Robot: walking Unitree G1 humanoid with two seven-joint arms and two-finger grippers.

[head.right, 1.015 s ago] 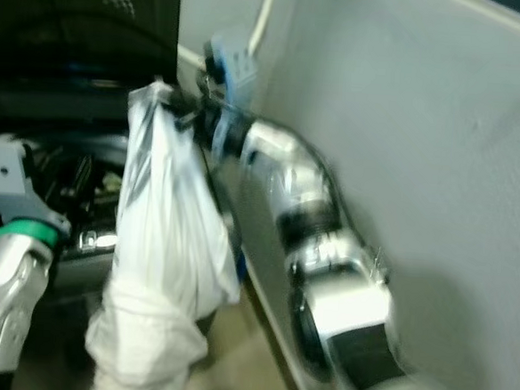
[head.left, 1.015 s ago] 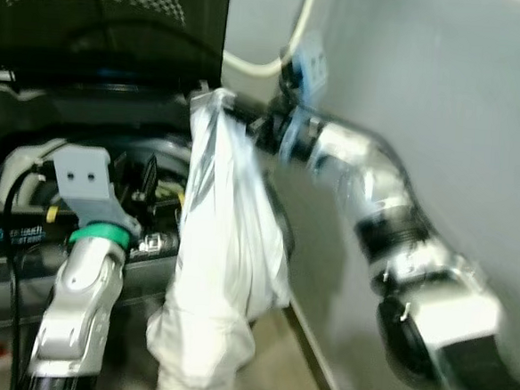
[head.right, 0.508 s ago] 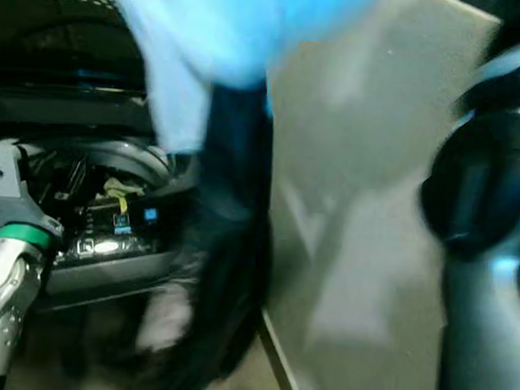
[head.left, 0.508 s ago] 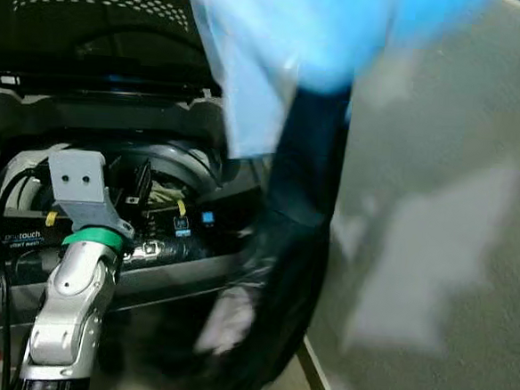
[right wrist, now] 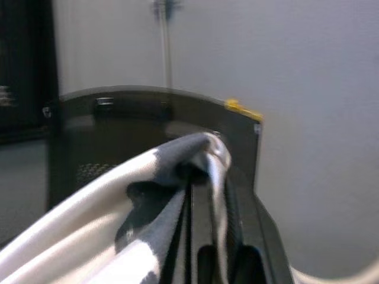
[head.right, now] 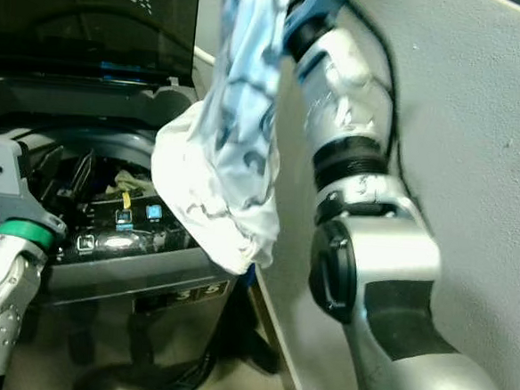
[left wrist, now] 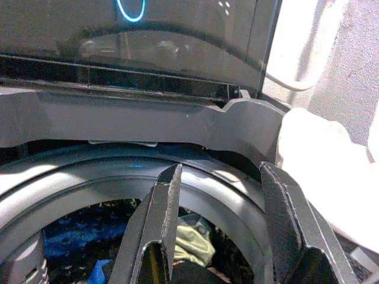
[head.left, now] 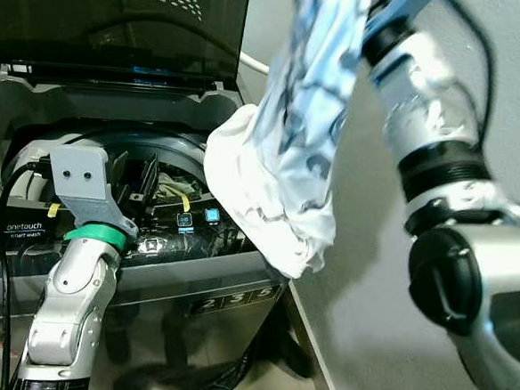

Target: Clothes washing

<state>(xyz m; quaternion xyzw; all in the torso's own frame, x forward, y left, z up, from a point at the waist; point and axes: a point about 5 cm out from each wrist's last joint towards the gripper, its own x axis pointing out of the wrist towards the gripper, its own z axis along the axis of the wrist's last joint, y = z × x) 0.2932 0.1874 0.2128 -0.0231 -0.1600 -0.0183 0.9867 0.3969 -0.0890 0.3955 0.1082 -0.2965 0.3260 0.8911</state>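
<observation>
While our right gripper (right wrist: pixel 204 177) clenches the patterned shirt (head.left: pixel 285 152) hanging below its fingers beside the washer (head.left: pixel 227 286) rim, and our left gripper (left wrist: pixel 222 231) gapes over the drum (left wrist: pixel 89 189), we risk dropping it outside.

The white cloth garment with dark blue blotchy print (head.left: pixel 285 152) hangs beside the grey top-loading washing machine (head.left: pixel 146 285). A pale yellow-green crumpled cloth (left wrist: pixel 192 244) lies inside that machine's dark drum.

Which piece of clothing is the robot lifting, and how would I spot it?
Start at the open top-load washer beside the grey wall. Above its right corner hangs a garment, pinched at the top by the right pincer. It is white with a blue-and-black pattern, unlike the darker laundry and yellowish cloth down in the drum.
</observation>
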